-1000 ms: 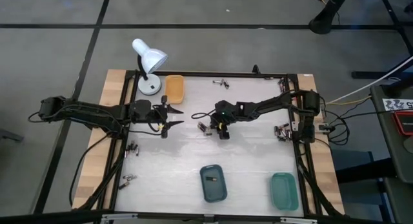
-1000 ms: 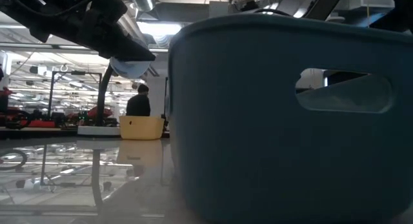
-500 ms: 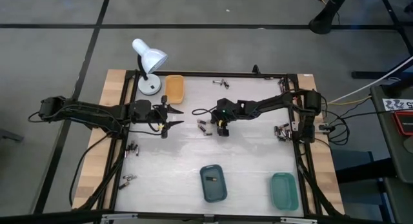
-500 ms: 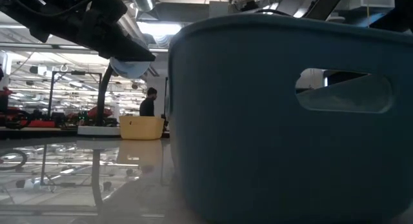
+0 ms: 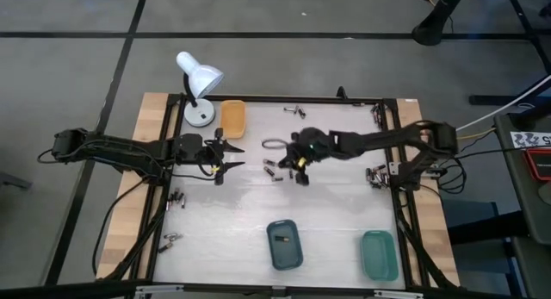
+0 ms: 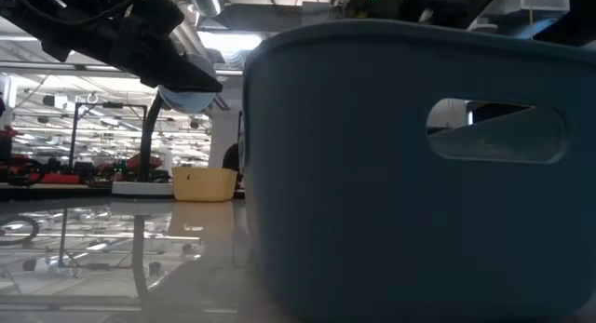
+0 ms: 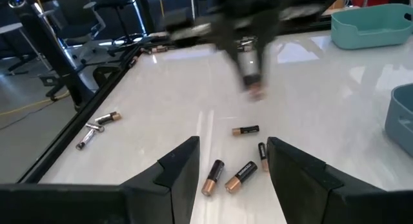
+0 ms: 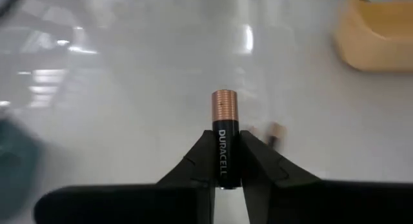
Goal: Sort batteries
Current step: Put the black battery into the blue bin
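While clamped on a battery (image 8: 224, 146), right pincer (image 5: 300, 164) hangs mid-table (image 5: 232, 221).
Left pincer (image 7: 232, 164) apart, near loose batteries (image 7: 240, 174).

Glossy white table (image 5: 241, 221), matt plastic trays (image 5: 284, 245) (teal, green), copper-capped metal battery (image 8: 224, 146), bare-wood edges (image 5: 148, 118).

White table (image 5: 241, 221) bears batteries (image 7: 233, 173), trays, lamp (image 5: 199, 79).

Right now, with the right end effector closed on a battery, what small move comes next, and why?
Probably lift the right end effector clear: its fingers pinch one battery above the table, and loose batteries lie close beside it.
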Action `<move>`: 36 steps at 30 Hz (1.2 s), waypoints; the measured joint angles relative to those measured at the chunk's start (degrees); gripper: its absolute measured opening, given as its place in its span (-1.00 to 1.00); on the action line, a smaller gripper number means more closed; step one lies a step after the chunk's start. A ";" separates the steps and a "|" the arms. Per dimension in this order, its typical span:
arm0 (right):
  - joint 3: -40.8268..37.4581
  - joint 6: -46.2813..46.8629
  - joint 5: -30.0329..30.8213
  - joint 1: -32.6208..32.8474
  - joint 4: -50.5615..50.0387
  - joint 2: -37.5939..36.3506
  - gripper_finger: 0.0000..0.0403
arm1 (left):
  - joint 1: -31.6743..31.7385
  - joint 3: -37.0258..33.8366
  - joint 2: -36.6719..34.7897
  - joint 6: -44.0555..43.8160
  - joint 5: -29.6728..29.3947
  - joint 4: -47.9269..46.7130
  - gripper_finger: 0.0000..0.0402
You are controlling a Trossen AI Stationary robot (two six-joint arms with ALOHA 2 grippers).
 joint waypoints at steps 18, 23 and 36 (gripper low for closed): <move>0.07 15.05 17.81 26.91 2.73 0.23 -0.76 | -0.02 0.00 0.00 -5.00 0.00 -0.27 -0.16; 0.07 17.45 19.56 31.54 10.05 4.17 -0.76 | -0.77 0.00 -0.02 -6.30 0.00 1.30 -0.16; 0.07 25.26 20.00 34.62 10.87 7.87 -0.69 | -3.32 0.00 -0.02 -7.53 0.01 3.15 -0.16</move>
